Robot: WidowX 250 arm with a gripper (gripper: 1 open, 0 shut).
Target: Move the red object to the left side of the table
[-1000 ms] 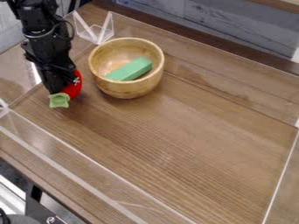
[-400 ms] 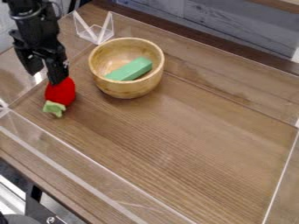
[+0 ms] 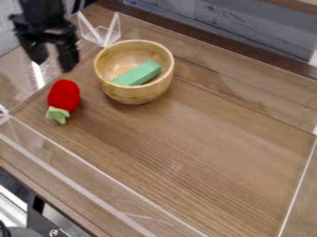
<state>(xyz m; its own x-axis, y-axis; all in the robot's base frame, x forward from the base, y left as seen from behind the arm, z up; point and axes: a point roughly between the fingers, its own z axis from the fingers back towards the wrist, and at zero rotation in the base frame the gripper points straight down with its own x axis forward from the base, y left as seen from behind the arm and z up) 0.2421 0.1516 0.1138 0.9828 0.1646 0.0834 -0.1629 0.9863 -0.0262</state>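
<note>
My gripper (image 3: 50,57) sits upper left of frame, pointing down, black fingers (image 3: 37,52) spread apart w/ nothing between them. It hangs above the counter (image 3: 198,148), clear of everything; some motion blur on the arm so finger detail is soft.

Red toy fruit (image 3: 63,95) lies on the counter at left of frame, below and slightly right of my gripper, not touching it. Its light green leafy stub (image 3: 56,115) points toward lower left. Fruit is near the low clear wall (image 3: 25,118) on the left edge, but a strip of bare wood shows between them.

Wooden bowl (image 3: 135,73) stands upper centre-left, to the right of the fruit and apart from it. Green block (image 3: 137,73) lies inside the bowl, tilted, resting against the inner side.

Counter surface is brown wood-grain; centre, right and lower parts carry nothing else I can see. Clear walls edge it: one runs diagonally along the lower left, another down the right side w/ a bright edge line. Upper right of frame beyond the counter is grey, too blurred to name. Dark bits at bottom left corner, below the counter edge; can't tell what they are.

Fruit is on its side, round red body uppermost in frame, stub lowest. Faint shadow under it on the wood.
</note>
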